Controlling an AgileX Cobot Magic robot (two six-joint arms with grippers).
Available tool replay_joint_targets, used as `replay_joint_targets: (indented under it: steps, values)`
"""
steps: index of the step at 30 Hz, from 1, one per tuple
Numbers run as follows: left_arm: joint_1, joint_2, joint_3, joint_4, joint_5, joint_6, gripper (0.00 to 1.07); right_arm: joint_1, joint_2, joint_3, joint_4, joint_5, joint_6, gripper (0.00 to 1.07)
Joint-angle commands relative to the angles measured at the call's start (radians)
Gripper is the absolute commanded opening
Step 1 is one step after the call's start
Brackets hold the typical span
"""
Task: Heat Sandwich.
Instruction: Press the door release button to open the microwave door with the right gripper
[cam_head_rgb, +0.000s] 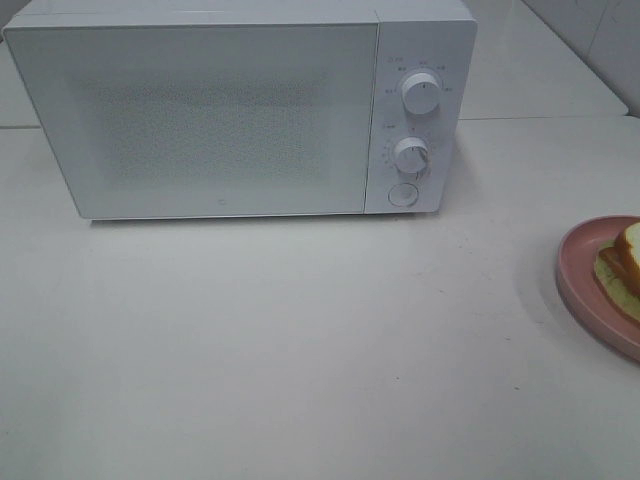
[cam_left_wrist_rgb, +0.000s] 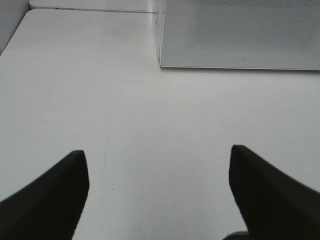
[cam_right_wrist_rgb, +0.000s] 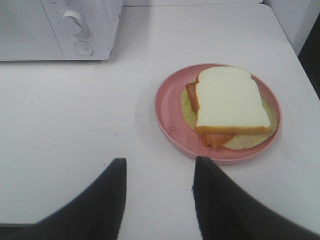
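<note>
The sandwich (cam_right_wrist_rgb: 227, 102), white bread over orange and pale yellow-green filling, lies on a round pink plate (cam_right_wrist_rgb: 167, 107); in the high view only its edge (cam_head_rgb: 622, 268) shows at the right border on the plate (cam_head_rgb: 580, 270). My right gripper (cam_right_wrist_rgb: 159, 167) hovers open just short of the plate, nothing between its dark fingers. A white microwave (cam_head_rgb: 240, 105) stands at the back with its door closed. My left gripper (cam_left_wrist_rgb: 159, 155) is open wide over bare table, in front of the microwave's lower left corner (cam_left_wrist_rgb: 240, 35). Neither arm appears in the high view.
Two knobs (cam_head_rgb: 421, 92) and a round button (cam_head_rgb: 403, 194) sit on the microwave's right panel. The white table (cam_head_rgb: 300, 340) stretches in front of the oven. A table seam runs behind the microwave.
</note>
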Motion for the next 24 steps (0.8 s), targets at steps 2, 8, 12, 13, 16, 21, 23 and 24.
replay_joint_targets:
  steps: [2,8,12,13,16,21,23,24]
  values:
    - [-0.004,-0.025,0.003,-0.004,-0.016,-0.001,0.72,-0.008,-0.026,0.003,-0.004,-0.005,-0.002,0.44]
    - [-0.004,-0.025,0.003,-0.004,-0.016,-0.001,0.72,-0.008,-0.026,0.003,-0.004,-0.005,-0.002,0.44]
    - [-0.004,-0.025,0.003,-0.004,-0.016,-0.001,0.72,-0.008,-0.026,0.003,-0.004,-0.005,-0.002,0.44]
    - [-0.004,-0.025,0.003,-0.004,-0.016,-0.001,0.72,-0.008,-0.026,0.003,-0.004,-0.005,-0.002,0.44]
    - [-0.004,-0.025,0.003,-0.004,-0.016,-0.001,0.72,-0.008,-0.026,0.003,-0.004,-0.005,-0.002,0.44]
    - [-0.004,-0.025,0.003,-0.004,-0.016,-0.001,0.72,-0.008,-0.026,0.003,-0.004,-0.005,-0.002,0.44]
    - [-0.004,-0.025,0.003,-0.004,-0.016,-0.001,0.72,-0.008,-0.026,0.003,-0.004,-0.005,-0.002,0.44]
    - [-0.004,-0.025,0.003,-0.004,-0.016,-0.001,0.72,-0.008,-0.026,0.003,-0.004,-0.005,-0.002,0.44]
